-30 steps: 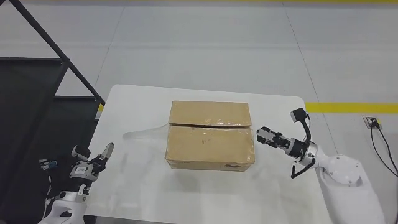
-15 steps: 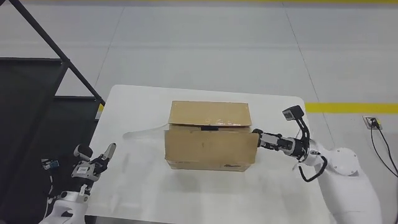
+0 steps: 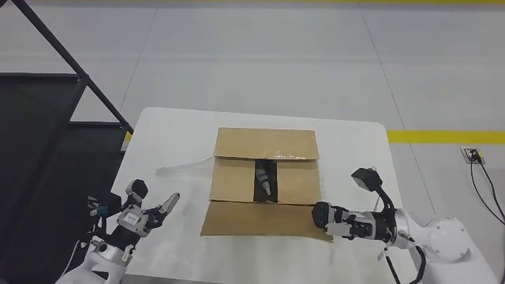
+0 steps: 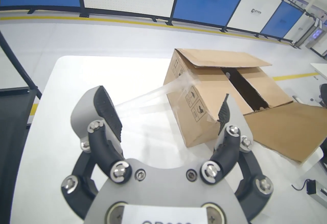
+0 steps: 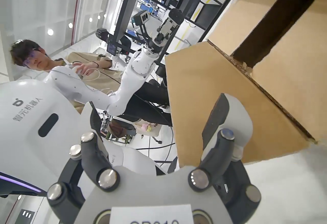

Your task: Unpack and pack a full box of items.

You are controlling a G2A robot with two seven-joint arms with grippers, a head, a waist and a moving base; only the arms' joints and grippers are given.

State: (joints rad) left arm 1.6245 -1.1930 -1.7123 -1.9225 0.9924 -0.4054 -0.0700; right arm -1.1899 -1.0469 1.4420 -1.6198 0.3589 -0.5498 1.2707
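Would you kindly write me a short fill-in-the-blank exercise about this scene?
1. The box stands on a ___ table.
2. The left gripper is ___, holding nothing.
3. Clear ___ trails from the box's side.
Missing words: white; open; tape.

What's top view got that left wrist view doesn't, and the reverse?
Top view: the right claw at the corner of the front flap, and a bottle-like item plain in the gap between the inner flaps. Left wrist view: handling symbols printed on the box's side wall. Both: the box with its front flap folded out, the open left claw, the white table.
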